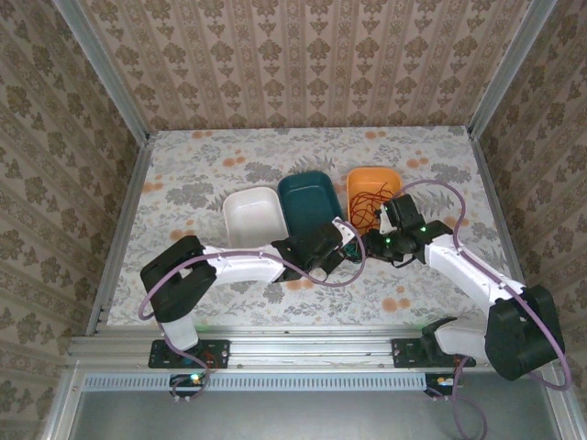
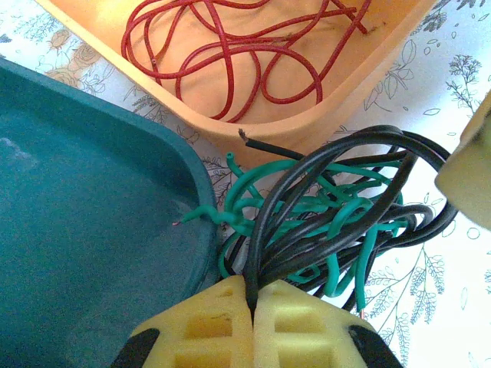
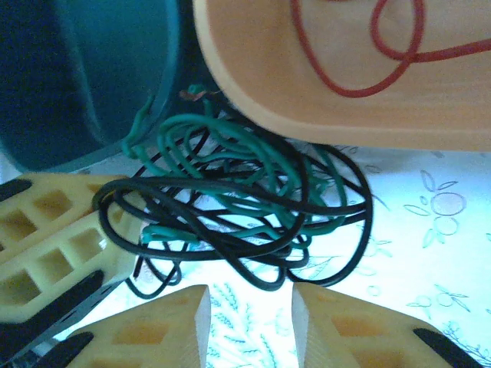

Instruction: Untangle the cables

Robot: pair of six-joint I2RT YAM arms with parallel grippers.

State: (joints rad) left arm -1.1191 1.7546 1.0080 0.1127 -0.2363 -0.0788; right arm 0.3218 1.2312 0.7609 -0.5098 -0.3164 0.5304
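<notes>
A tangle of black cable (image 2: 270, 222) and green cable (image 2: 247, 184) lies on the table between the teal tray (image 2: 77, 230) and the orange tray (image 2: 307, 126). My left gripper (image 2: 253, 307) is shut on a black strand at the tangle's near side. The red cable (image 2: 230, 54) lies coiled by itself in the orange tray (image 1: 367, 176). In the right wrist view, my right gripper (image 3: 249, 307) stands open just short of the tangle (image 3: 245, 192), with nothing between its fingers. The two grippers meet in front of the orange tray, left gripper (image 1: 351, 241) and right gripper (image 1: 372, 246).
A white tray (image 1: 252, 215) stands left of the teal tray (image 1: 307, 197). The left gripper's yellow fingers (image 3: 54, 245) show at the left of the right wrist view. Lilac arm hoses (image 1: 440, 188) arch over the table. Patterned walls close in on three sides.
</notes>
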